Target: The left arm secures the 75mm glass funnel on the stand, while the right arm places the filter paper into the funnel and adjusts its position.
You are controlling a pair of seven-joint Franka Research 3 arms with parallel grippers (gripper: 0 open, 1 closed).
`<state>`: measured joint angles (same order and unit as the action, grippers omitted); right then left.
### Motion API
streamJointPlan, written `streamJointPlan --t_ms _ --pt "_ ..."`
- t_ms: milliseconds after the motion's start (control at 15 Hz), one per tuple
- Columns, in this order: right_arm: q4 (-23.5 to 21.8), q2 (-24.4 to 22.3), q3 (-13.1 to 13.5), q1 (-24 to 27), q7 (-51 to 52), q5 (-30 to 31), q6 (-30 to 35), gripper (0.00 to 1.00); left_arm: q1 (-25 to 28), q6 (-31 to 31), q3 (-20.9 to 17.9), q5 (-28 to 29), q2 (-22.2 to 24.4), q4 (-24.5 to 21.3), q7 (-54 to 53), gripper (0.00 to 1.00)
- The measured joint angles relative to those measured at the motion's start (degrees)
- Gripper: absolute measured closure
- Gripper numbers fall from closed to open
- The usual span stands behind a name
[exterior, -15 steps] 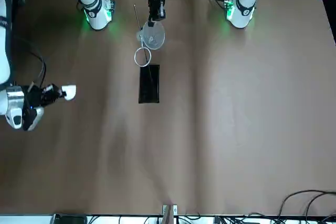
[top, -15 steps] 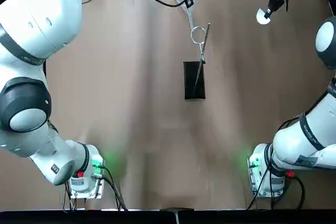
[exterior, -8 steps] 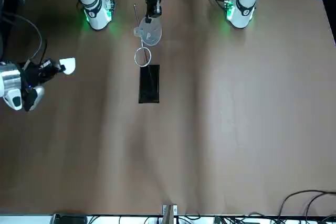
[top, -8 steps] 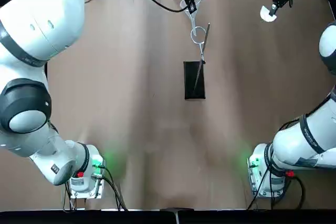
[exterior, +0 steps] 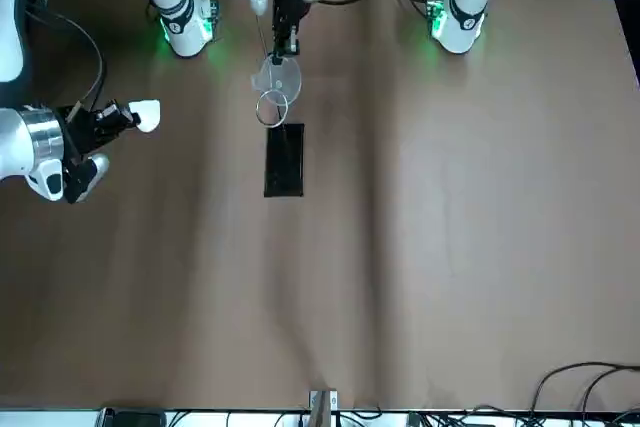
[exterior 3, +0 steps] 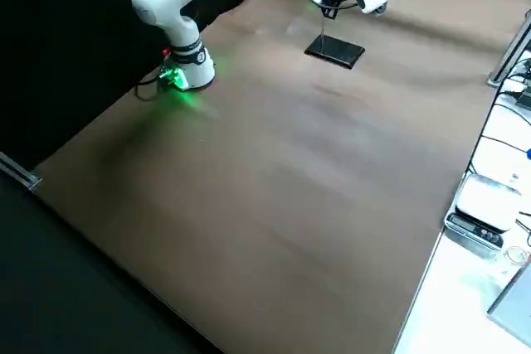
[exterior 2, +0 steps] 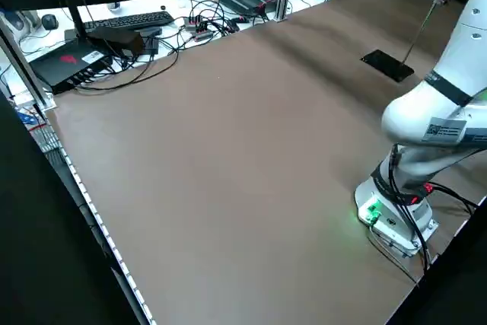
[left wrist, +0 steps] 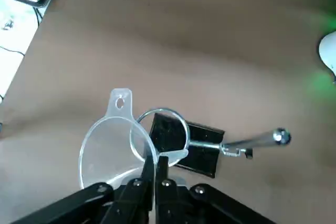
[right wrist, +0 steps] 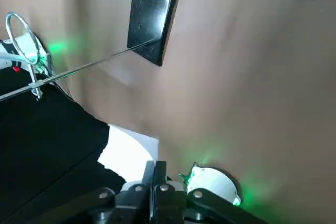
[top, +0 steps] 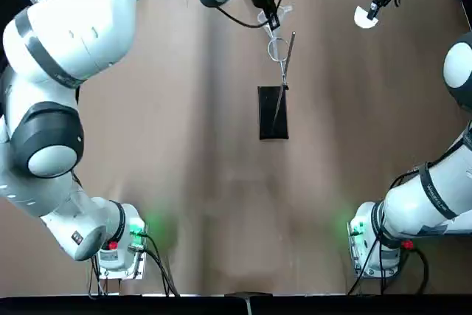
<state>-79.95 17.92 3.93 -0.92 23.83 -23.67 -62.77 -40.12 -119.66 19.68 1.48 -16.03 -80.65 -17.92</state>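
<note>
The stand's black base (top: 273,112) lies at table centre, its rod leaning up to the wire ring (top: 278,49). My left gripper (exterior: 284,44) hangs just over that ring, shut on the rim of the clear glass funnel (exterior: 275,76). In the left wrist view the tilted funnel (left wrist: 112,145) overlaps the ring (left wrist: 160,134); I cannot tell whether its stem is inside. My right gripper (top: 372,9) is off at the far right, well away from the stand. It is shut on the white filter paper (top: 362,17), also seen in the front view (exterior: 148,114).
Both arm bases (top: 120,245) (top: 370,241) with green lights stand at the near table corners. Cables, a keyboard and boxes (exterior 2: 152,20) crowd the bench beyond the far edge. A scale (exterior 3: 485,205) sits on the bench there.
The left gripper has carried the funnel closer to the ring. The right gripper with the filter paper has shifted a little toward the stand.
</note>
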Motion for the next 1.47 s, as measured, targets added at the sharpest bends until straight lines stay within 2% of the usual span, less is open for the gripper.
streamJointPlan --t_ms 133,533,867,1000,1333,1400,1467 --pt "0.00 -0.12 0.01 0.00 0.00 0.00 0.03 0.99 -0.83 -0.87 0.04 2.19 -0.80 -0.02 0.17 0.96" --pt "0.00 -0.12 -0.16 -0.01 -0.01 -0.20 0.10 0.99 -1.37 -1.11 -0.04 3.06 -2.77 -0.19 0.17 0.96" --pt "0.00 -0.13 -0.57 -0.04 -1.23 -1.27 0.12 0.99 -2.11 -4.09 -0.03 4.70 -6.27 -0.38 0.15 0.96" --pt "0.01 -0.19 -0.63 -0.08 -1.66 -2.42 0.14 0.99 -2.23 -4.84 -0.05 4.95 -6.64 -0.37 0.17 0.83" --pt "0.04 -1.20 -0.91 -2.39 -8.75 -7.19 0.95 0.99 -1.71 -5.00 -0.22 4.97 -6.57 -0.11 0.77 0.37" --pt "0.07 -1.44 -1.03 -4.30 -12.45 -9.24 0.96 0.99 -1.72 -5.07 -0.24 4.99 -6.49 0.00 4.29 0.19" --pt "0.08 -1.48 -1.06 -5.34 -14.09 -10.06 0.96 0.99 -1.69 -5.08 -0.36 5.16 -6.29 0.09 7.19 0.11"
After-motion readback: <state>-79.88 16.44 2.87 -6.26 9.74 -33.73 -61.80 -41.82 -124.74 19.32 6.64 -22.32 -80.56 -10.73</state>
